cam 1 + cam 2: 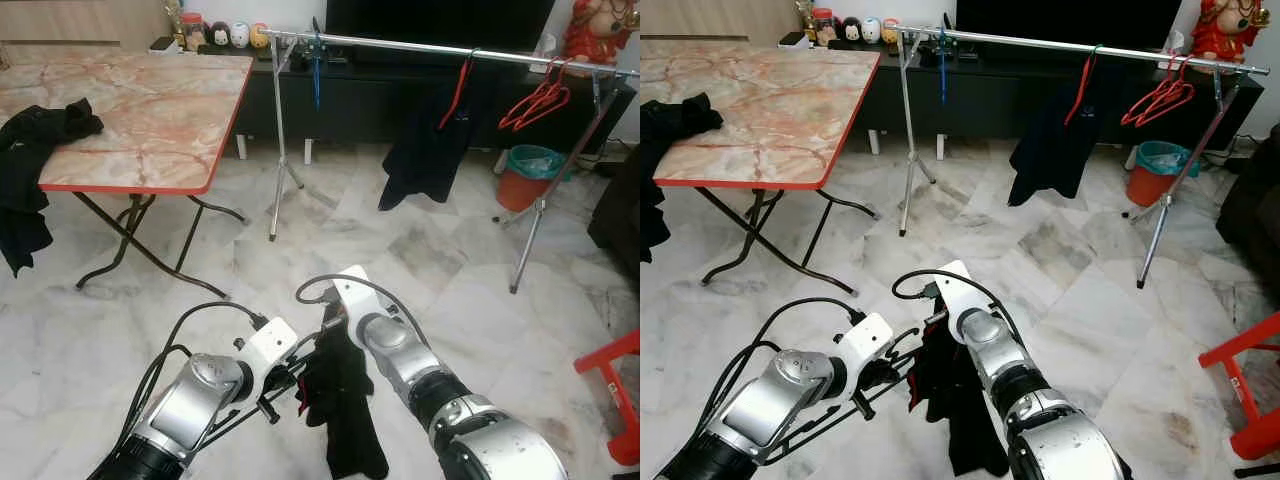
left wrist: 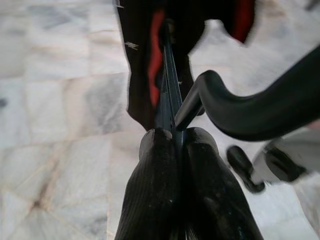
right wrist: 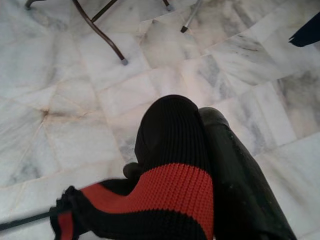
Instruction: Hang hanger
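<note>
Lower centre of the head views — a black garment with red trim (image 1: 340,410) hangs from the right arm, with a thin dark hanger (image 2: 170,85) held by the left arm partly inside it, above the marble floor (image 1: 200,260). Left tool (image 2: 181,131): fingers pressed together on the hanger's edge. Right tool (image 3: 200,150): fingers wrapped by the knit fabric — open or shut cannot be told. Upper frame: metal clothes rail (image 1: 420,45) carrying red hangers (image 1: 535,100) and a dark garment (image 1: 430,150); upper left, a marble-topped folding table (image 1: 150,100).

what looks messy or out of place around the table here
A black garment is slumped over the edge of the marble-patterned folding table, half dangling toward the floor rather than hung on the silver clothes rail like the other dark garment.
</note>
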Controlling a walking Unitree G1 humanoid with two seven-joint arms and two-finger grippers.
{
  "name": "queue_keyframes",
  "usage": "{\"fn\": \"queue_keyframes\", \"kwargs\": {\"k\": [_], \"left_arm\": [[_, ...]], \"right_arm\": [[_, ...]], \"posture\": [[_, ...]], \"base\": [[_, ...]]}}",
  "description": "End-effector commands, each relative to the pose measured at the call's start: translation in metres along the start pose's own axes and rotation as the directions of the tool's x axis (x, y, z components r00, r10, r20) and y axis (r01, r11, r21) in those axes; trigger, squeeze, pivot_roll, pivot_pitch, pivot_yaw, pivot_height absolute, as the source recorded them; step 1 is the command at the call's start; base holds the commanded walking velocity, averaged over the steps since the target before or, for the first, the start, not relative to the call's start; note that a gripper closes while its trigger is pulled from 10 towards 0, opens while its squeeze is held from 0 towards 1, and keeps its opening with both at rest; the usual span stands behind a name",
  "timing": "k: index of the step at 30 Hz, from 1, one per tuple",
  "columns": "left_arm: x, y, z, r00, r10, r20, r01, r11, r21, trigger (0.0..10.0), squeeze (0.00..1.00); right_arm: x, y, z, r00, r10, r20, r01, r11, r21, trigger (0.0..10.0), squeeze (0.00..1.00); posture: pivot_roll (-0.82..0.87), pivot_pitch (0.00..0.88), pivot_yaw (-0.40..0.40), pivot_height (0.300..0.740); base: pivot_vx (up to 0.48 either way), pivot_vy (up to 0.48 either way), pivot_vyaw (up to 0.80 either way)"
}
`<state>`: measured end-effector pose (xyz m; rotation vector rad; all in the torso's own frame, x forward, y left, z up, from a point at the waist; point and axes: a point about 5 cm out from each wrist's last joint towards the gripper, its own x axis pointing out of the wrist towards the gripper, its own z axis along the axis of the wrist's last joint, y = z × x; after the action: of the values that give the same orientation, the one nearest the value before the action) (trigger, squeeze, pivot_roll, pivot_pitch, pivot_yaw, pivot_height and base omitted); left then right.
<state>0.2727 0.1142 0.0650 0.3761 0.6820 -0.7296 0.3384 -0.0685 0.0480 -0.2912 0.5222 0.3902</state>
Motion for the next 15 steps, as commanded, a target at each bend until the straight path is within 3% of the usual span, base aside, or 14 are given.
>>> {"fn": "queue_keyframes", "kwargs": {"k": [1,5,15], "left_arm": [[-0.002,0.011,0.003,0.997,0.079,-0.014,-0.079,0.997,-0.011,10.0,0.0],[0.0,0.017,-0.004,0.989,0.127,-0.077,-0.129,0.991,-0.03,10.0,0.0],[-0.002,0.03,-0.007,0.967,0.238,-0.093,-0.243,0.969,-0.047,10.0,0.0]], "right_arm": [[0.0,0.0,0.009,1.0,0.003,0.031,-0.003,1.0,-0.004,10.0,0.0],[0.0,-0.002,0.011,0.999,-0.025,0.039,0.025,1.0,0.007,10.0,0.0],[0.0,-0.001,0.013,0.998,-0.036,0.043,0.036,0.999,0.004,10.0,0.0]], "posture": [[0.13,0.0,-0.051,0.74],[0.13,0.0,-0.049,0.74],[0.13,0.0,-0.055,0.74]], "base": [[0.0,0.0,0.0],[0.0,0.0,0.0],[0.0,0.0,0.0]]}}
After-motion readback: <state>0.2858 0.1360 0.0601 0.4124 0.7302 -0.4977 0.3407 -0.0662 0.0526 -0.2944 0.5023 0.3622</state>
